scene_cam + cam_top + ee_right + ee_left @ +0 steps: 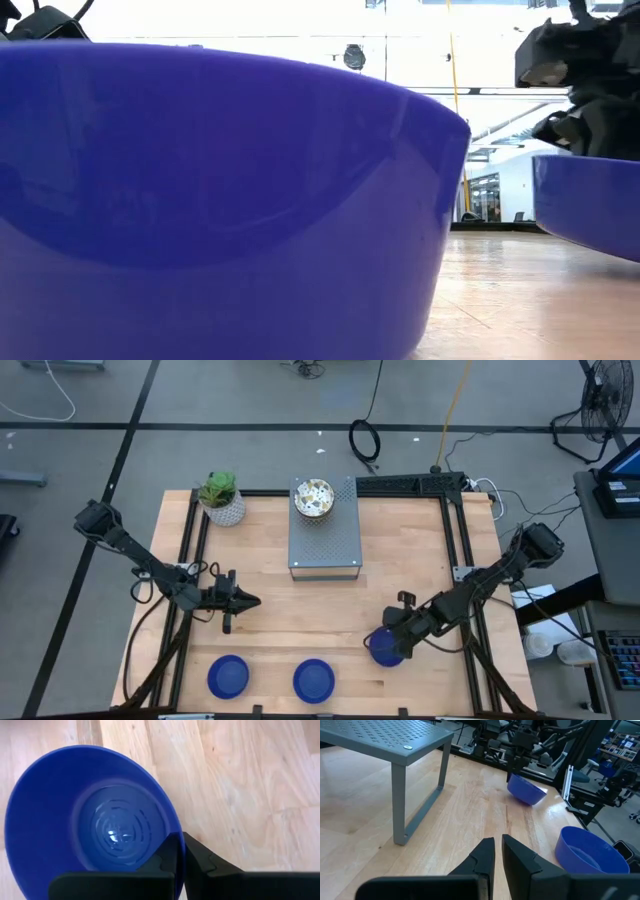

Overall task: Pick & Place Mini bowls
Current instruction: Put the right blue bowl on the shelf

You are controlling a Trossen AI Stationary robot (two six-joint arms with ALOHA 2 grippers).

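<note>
A light wooden desk [300, 610] edged by a black frame carries a grey perforated metal stand [325, 545] at its far middle. Near the desk's far left corner sits a white textured pot [227, 510] holding a green plant [217, 488]. On the grey floor beyond lie a coiled black cable [364, 440] and a yellow cable [455, 405]. A fan [604, 405] stands at the far right.

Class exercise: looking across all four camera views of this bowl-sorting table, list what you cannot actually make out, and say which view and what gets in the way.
- Low view: a blue bowl fills the frame, hiding most of the table.
- High view: the right gripper covers part of its held blue bowl.
- High view: the speckled bowl on the grey stand is too small to count any stacked.
- Left wrist view: another blue bowl is partly hidden by the gripper.
</note>
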